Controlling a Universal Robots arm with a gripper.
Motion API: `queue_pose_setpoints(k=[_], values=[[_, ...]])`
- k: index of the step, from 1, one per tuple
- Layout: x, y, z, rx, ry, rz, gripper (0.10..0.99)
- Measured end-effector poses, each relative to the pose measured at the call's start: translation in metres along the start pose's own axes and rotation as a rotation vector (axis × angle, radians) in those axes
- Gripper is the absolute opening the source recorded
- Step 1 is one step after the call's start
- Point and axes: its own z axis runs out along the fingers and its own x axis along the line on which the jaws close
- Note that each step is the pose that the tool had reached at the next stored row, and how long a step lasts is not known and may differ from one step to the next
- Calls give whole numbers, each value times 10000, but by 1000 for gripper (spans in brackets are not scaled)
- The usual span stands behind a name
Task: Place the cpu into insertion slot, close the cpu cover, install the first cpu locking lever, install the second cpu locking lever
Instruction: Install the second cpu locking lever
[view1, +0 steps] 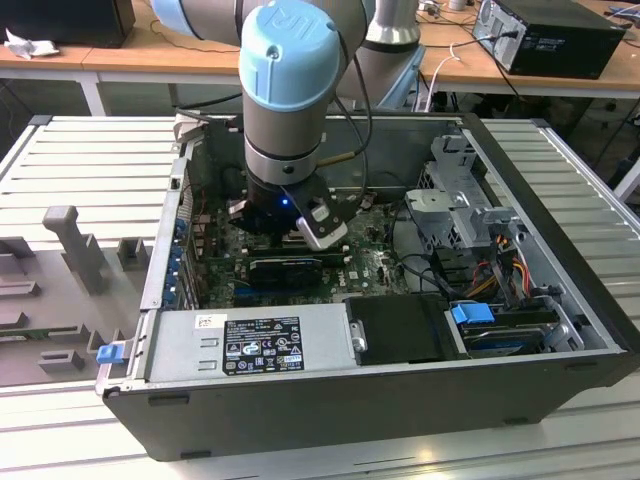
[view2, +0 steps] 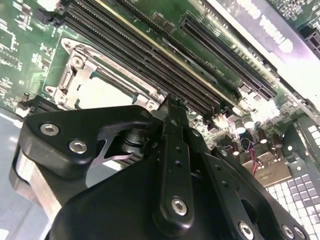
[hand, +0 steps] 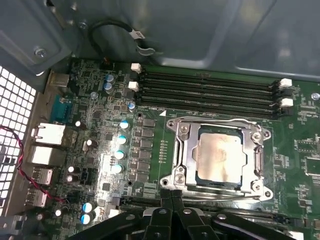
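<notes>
So at this point the cpu (hand: 220, 157) was already sitting in the slot (hand: 172, 180), silver top facing up. The cover (hand: 187, 150) lay flat over it, and the chip showed through its square window. Going by that, I'd call the first two steps done and the lever part the step in hand.

The gripper (hand: 172, 197) was down low just beside the slot, on the edge facing one bank of memory slots. Its fingers were pressed together with no gap I could see and nothing between them. In the second wrist view the gripper (view2: 172, 107) tip poked up right next to the slot too, with the cpu (view2: 102, 92) just past it. From outside, the arm (view1: 290, 100) reached straight down into the open case (view1: 560, 330), over the slot.

The levers were the iffy bit. Thin metal rods ran along the cover's edges, but I couldn't tell whether either one was hooked under its catch. I also couldn't tell if the tip was touching a rod or just hovering near it.

My take is that this step calls for a narrow tip like that. A lever has to be pressed down toward the board and then nudged sideways under its hook beside the slot. The main risk would be slipping off the rod and onto the cover.
</notes>
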Motion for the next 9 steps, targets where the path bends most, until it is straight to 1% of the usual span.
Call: queue_pose_setpoints(k=[1,5,7,9], values=[[5,-5,19,-21,-2,-1,106],[16,-14,63,-36,-2,-1,106],[16,-20,91,-73,-7,-1,106],[14,-9,106,-115,-11,-5,106]])
